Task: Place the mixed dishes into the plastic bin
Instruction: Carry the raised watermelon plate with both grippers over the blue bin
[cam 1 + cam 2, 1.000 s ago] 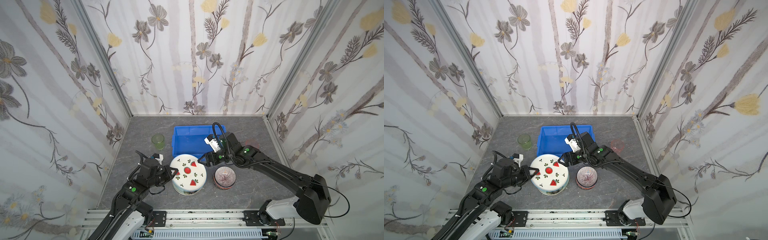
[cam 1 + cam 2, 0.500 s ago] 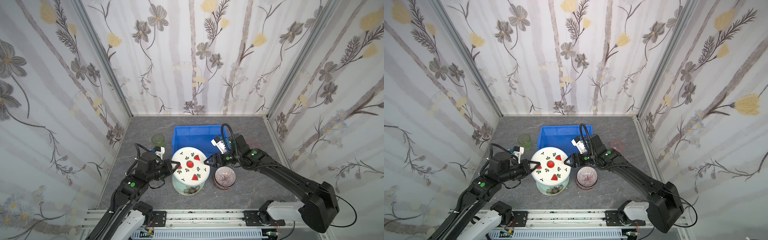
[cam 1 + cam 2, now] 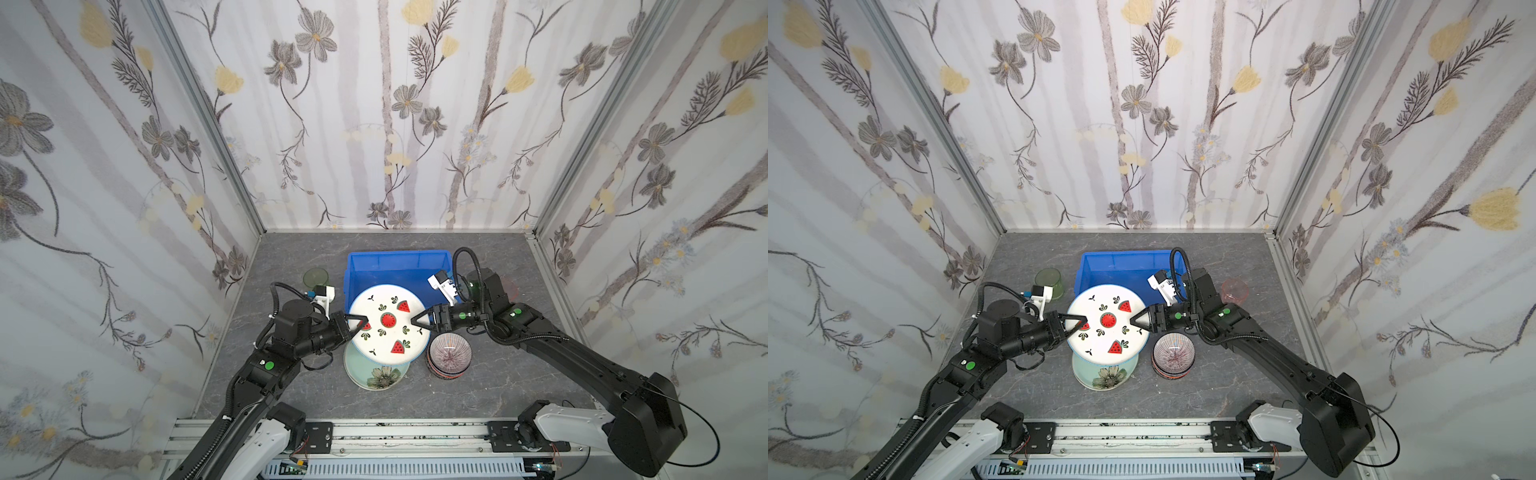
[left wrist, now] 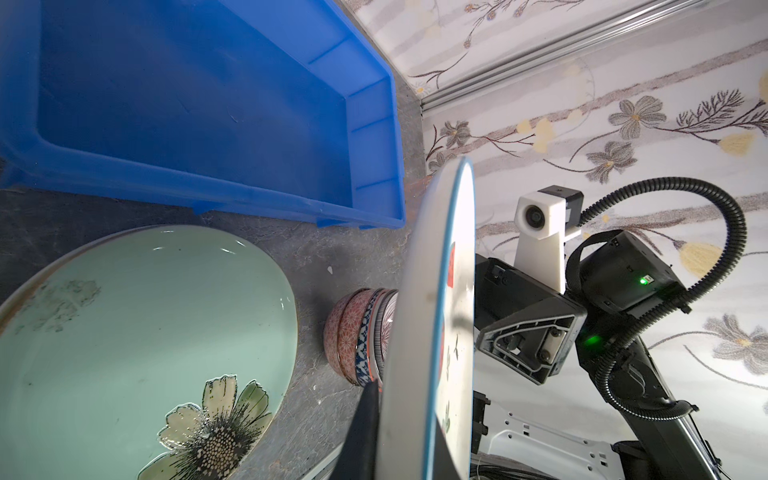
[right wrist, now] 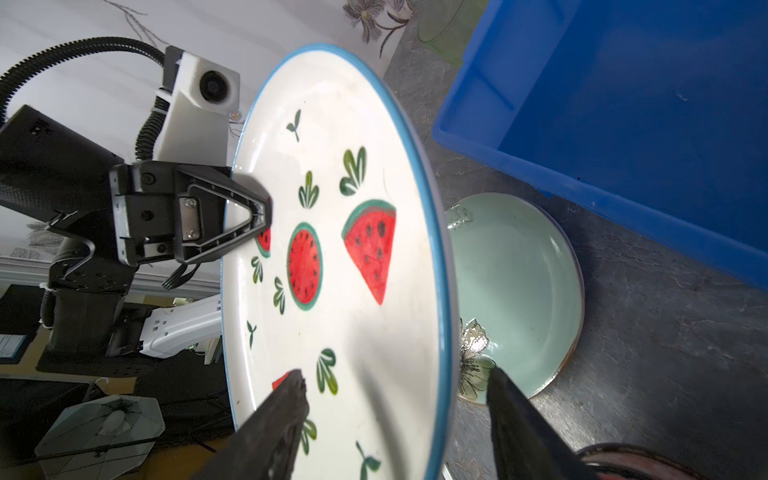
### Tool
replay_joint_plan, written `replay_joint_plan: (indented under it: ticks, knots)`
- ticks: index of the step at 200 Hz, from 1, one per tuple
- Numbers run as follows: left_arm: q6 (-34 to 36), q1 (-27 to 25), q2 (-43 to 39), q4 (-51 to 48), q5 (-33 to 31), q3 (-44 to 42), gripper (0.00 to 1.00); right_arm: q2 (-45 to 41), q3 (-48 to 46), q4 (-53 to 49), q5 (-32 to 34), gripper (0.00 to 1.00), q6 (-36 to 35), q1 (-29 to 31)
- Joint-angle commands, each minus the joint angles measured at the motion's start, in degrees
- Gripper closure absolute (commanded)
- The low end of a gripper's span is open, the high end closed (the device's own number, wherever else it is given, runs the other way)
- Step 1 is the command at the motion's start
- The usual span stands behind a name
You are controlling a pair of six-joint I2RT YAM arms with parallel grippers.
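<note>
Green tumbler (image 3: 315, 277): we see it on the gray table (image 3: 291, 257), just left of the bin and behind the left wrist.
Left arm: we see it reach in from the front rail, with the forearm angled toward the middle and the wrist roughly level.
Left gripper (image 3: 360, 326): we see it clamped on the left rim of the watermelon plate (image 3: 388, 324), one finger on the face and the other underneath.
Watermelon plate: we see it held off the table above the pale green flower plate (image 3: 379, 374). In both top views its far edge overlaps the near wall of the blue bin (image 3: 399, 254).
Change: a second ago the plate sat nearer the front and covered the flower plate. Now we see it raised and carried toward the bin, with the flower plate uncovered.
Blue bin: we see it at the back middle of the table, beyond both grippers.
Right gripper (image 3: 418, 327): we see its jaws parted and straddling the plate's right rim. One finger is over the face and the other is beyond the edge, with a gap showing in the right wrist view.
Bowl stack (image 3: 450, 356): we see it just right of the flower plate and just in front of the right gripper, with a striped bowl on top.
Right arm: we see it stretch from the right of the rail toward the middle, the wrist pointing left at the plate.
Pink tumbler (image 3: 1234, 289): we see it to the right of the bin, behind the right arm.
</note>
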Motion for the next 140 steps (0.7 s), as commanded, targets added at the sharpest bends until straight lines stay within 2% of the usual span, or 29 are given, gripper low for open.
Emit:
replay_joint_plan:
  ticks: [1, 117, 129, 140]
  knots:
    - [-1.37, 0.08, 0.22, 8.74, 2.31, -0.16, 1.0, -0.31, -0.41, 6.58, -3.71, 0.38, 2.77, -0.39]
    - [-1.03, 0.06, 4.51, 13.03, 1.38, -1.85, 1.0, 0.21, -4.11, 16.22, -6.93, 0.71, 9.66, -3.15]
    - [-0.85, 0.08, 4.91, 13.29, 1.05, -2.02, 1.0, 0.34, -4.04, 16.29, -6.84, 0.76, 9.7, -3.38]
    - [-0.72, 0.05, 5.35, 13.42, 0.82, -2.17, 1.0, 0.51, -4.07, 16.38, -7.01, 0.86, 9.74, -3.54]
